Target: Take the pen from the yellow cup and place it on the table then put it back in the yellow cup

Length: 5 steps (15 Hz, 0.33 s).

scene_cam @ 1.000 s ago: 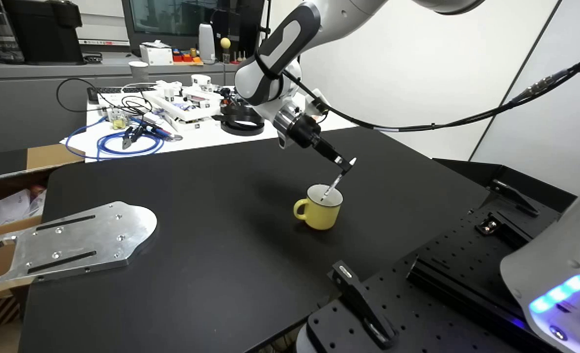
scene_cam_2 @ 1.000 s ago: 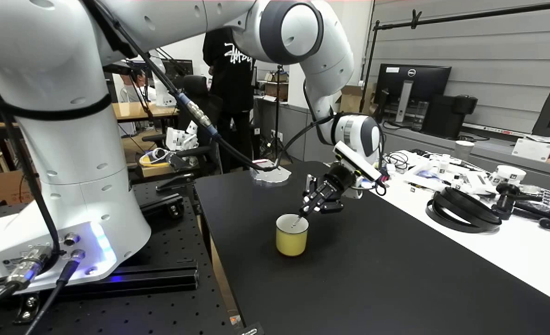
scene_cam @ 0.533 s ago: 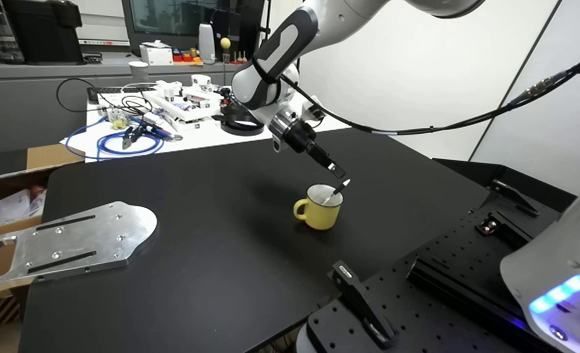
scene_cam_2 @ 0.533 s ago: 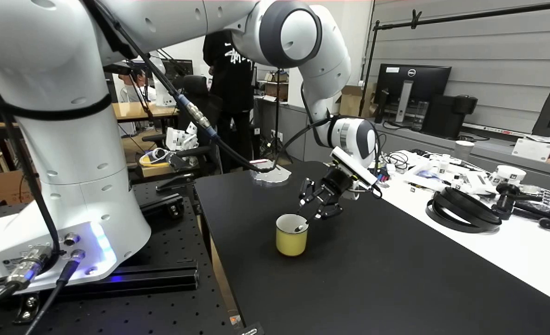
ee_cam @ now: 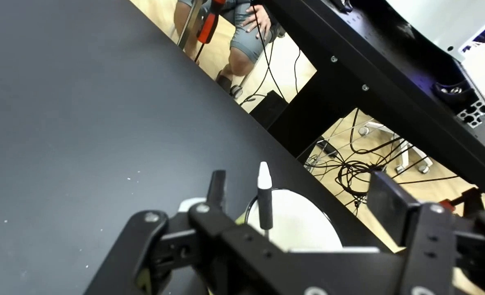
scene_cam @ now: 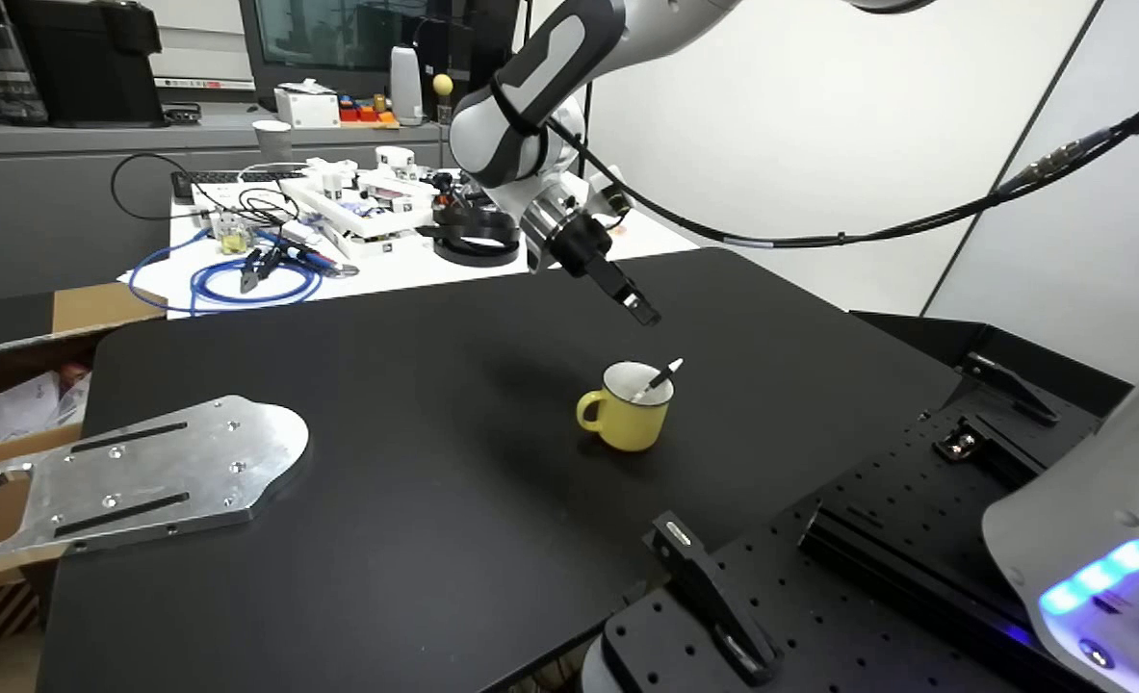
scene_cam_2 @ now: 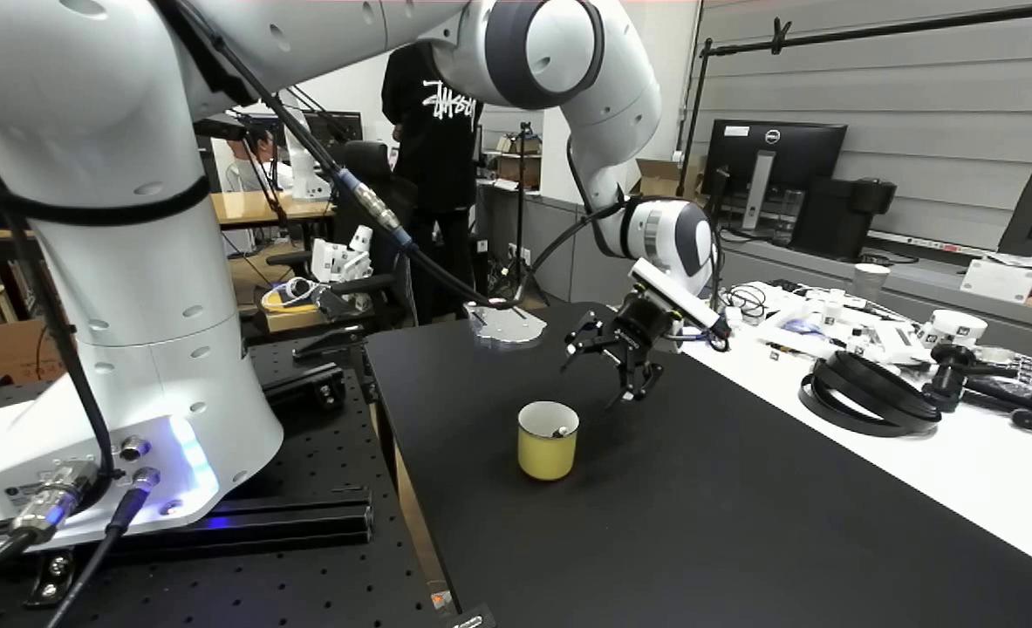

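**The pen (scene_cam: 660, 376) is in the yellow cup (scene_cam: 630, 425), the claw (scene_cam_2: 589, 385) released**

At the far left of an exterior view I see a cardboard box (scene_cam: 102, 306), which is cut off, and the metal plate (scene_cam: 145, 472) covers a part of it. Then, on the black table (scene_cam: 386, 577), the yellow cup stands upright, its handle to the left. The pen is in this cup and leans to the right, with the white end above the rim; its lower part is faint against the whitish inside. In an exterior view only a small piece of the pen (scene_cam_2: 561, 432) shows. My claw hangs near, apart from cup and pen, its fingers (ee_cam: 390, 209) spread wide. In the wrist view it hides much of the cup and the lower part of the pen. At the right, the robot's base (scene_cam: 1099, 529) is cut off by the edge.
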Motion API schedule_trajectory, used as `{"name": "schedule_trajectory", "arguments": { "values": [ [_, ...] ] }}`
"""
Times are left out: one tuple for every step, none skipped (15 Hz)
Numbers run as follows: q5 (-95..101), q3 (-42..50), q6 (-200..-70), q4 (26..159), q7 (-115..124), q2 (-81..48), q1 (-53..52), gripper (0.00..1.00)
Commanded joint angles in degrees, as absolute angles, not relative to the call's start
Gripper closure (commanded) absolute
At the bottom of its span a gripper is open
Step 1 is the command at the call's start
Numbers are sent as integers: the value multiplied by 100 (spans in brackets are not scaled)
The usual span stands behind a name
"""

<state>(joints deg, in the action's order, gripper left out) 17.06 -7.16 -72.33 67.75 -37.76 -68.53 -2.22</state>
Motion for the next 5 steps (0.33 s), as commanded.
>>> {"name": "schedule_trajectory", "arguments": {
  "values": [
    [1692, -698, -7239, 6742, -3820, -6823, -238, 6],
    [1692, -698, -7258, 6753, -3850, -6773, -238, 0],
    [1691, -697, -7271, 6765, -3862, -6743, -238, 0],
    [1692, -698, -7288, 6783, -3866, -6727, -238, 0],
    [1692, -698, -7300, 6794, -3868, -6727, -238, 0]
  ]
}}
